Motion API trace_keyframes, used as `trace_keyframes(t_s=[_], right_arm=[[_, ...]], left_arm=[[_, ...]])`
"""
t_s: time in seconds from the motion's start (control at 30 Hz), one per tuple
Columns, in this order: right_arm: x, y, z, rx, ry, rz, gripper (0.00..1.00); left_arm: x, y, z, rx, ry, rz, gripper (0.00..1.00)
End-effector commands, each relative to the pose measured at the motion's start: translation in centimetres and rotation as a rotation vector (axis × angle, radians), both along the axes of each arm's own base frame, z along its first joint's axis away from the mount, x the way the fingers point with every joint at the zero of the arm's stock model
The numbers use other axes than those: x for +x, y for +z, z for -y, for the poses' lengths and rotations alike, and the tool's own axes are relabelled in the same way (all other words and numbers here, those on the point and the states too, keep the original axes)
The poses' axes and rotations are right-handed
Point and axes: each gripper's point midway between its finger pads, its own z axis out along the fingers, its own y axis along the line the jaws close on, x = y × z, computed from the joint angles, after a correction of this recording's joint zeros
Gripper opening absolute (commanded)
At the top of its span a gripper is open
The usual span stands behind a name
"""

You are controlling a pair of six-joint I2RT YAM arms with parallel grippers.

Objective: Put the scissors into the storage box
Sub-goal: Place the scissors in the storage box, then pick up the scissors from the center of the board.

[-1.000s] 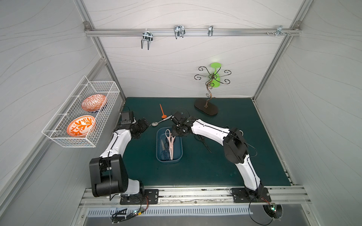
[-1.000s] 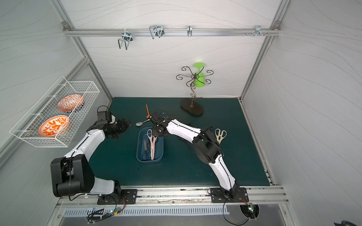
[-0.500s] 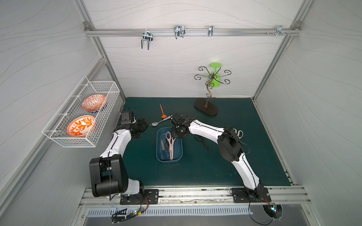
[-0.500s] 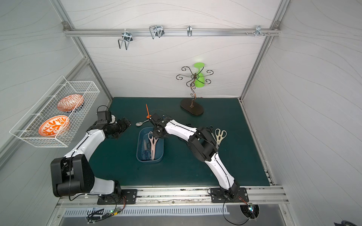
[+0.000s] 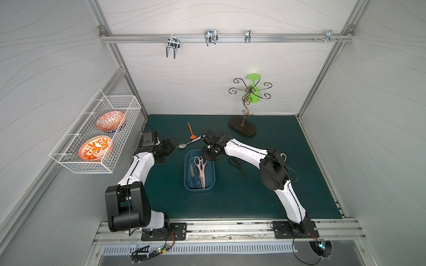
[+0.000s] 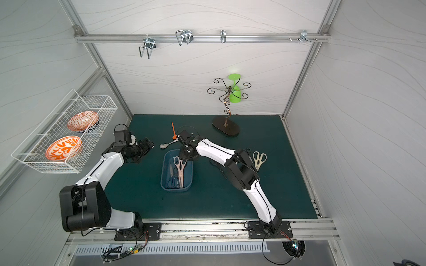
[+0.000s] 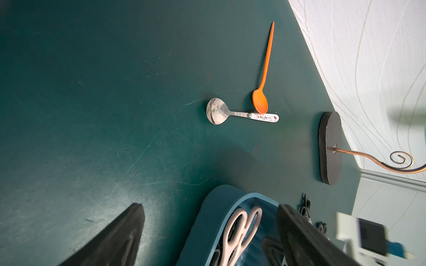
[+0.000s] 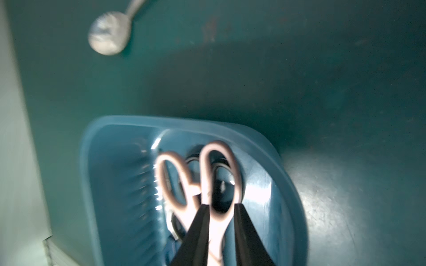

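Right gripper [image 8: 219,207] hangs over the far end of the storage box [image 5: 185,170], jaws spread a little either side of one handle loop of the pink scissors [image 5: 200,168]. These lie flat in the box beside a black pair [image 5: 193,179] (whether the jaws touch the loop we cannot tell; the wrist view is blurred). We judge this the release. To do it well, widen the jaws fully, then lift straight up so neither hooks the loop. Left gripper [image 5: 170,144] sits left of the box, jaws wide, empty. On the desk [image 5: 230,202] to the right lie long black scissors [image 5: 238,167] and a cream-white pair [image 6: 259,159].
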Motion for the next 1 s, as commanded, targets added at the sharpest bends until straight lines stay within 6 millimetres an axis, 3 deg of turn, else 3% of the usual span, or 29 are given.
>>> trace_keyframes(t_s=[0.0, 0.13, 0.27, 0.47, 0.67, 0.8, 0.97], right_arm=[[0.6, 7.9, -0.2, 0.192, 0.067, 0.079, 0.26], [1.1, 10.6, 1.5, 0.261, 0.121, 0.068, 0.3], [1.7, 10.8, 5.2, 0.22, 0.159, 0.083, 0.3], [2.9, 7.8, 11.9, 0.074, 0.178, 0.079, 0.31], [2.7, 3.3, 16.1, -0.118, 0.23, 0.063, 0.31], [2.3, 0.3, 17.3, -0.219, 0.255, 0.053, 0.31], [2.0, -1.5, 16.0, -0.315, 0.337, 0.105, 0.31]], left_arm=[[0.5, 0.5, -0.2, 0.022, -0.015, 0.021, 0.94], [0.1, 0.6, 0.3, 0.068, -0.046, 0.016, 0.94], [0.1, 1.7, 2.7, 0.118, -0.139, 0.022, 0.94], [-0.1, 3.2, 6.5, 0.004, -0.224, 0.041, 0.94], [-0.4, 4.0, 8.9, -0.113, -0.291, 0.035, 0.94], [-0.4, 3.9, 9.6, -0.171, -0.294, 0.033, 0.94], [-0.8, 3.3, 9.4, -0.159, -0.288, 0.008, 0.94]])
